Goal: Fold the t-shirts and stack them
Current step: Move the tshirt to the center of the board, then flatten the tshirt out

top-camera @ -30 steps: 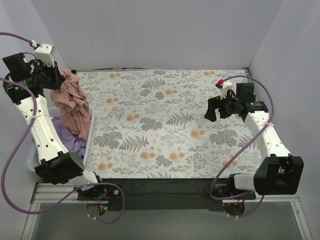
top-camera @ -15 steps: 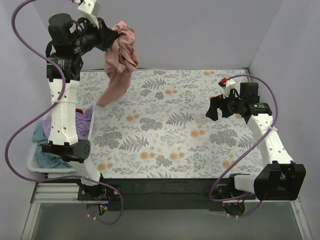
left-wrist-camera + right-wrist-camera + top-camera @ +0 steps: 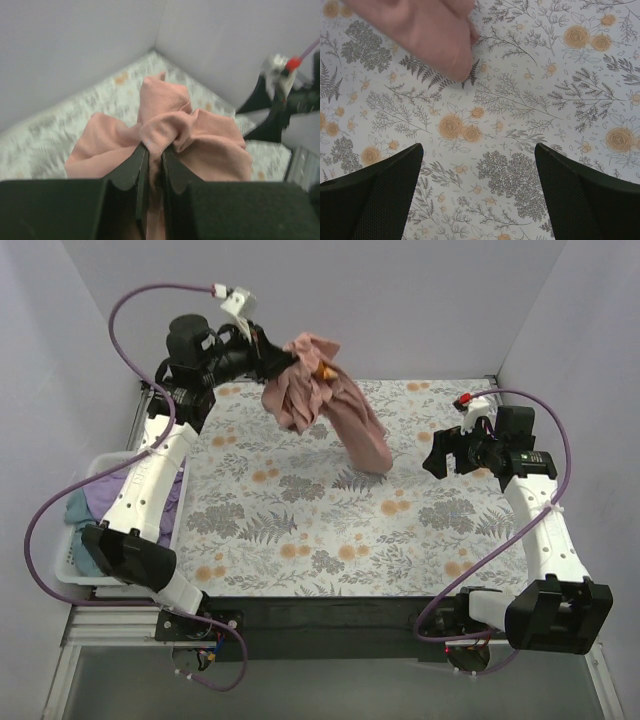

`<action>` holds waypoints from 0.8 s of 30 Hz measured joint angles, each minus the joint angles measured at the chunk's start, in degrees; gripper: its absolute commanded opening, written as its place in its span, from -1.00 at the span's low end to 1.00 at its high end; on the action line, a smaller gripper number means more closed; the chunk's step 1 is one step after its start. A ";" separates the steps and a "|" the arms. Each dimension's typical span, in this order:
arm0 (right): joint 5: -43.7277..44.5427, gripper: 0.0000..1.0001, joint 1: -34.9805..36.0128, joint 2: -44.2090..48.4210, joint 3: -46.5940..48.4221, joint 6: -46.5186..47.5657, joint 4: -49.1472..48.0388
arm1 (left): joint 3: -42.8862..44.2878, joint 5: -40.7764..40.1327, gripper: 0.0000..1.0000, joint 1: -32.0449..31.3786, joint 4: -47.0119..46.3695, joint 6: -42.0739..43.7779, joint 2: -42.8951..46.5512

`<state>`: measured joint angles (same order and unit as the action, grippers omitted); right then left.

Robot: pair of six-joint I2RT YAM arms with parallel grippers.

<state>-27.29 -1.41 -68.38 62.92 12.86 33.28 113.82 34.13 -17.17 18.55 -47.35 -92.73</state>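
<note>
One salmon-pink t-shirt [image 3: 325,405] hangs bunched from the left pincer [image 3: 275,358], which is clamped on it above the far desk [image 3: 300,530]. The right pincer [image 3: 440,452], jaws spread, hovers near its lower end.

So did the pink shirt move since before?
Yes. The salmon-pink t-shirt, pinched in the left gripper, swung right from above the white basket on the left. It now dangles over the back middle of the floral tablecloth.
</note>
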 measured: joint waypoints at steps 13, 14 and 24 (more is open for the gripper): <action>3.78 0.97 6.64 -10.56 0.44 5.64 2.62 | -45.59 12.68 0.72 20.39 17.25 12.31 7.80; 4.24 0.97 8.50 -12.70 0.81 5.81 2.71 | -45.72 12.07 0.72 20.20 17.92 13.16 7.85; 6.51 0.80 18.40 -35.32 20.50 4.68 3.39 | -45.59 -3.06 0.57 19.78 20.68 17.29 -0.94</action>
<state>-20.78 16.99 -103.70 83.42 17.54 36.67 68.23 31.07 2.61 39.22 -30.06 -93.67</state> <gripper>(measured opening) 0.913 0.817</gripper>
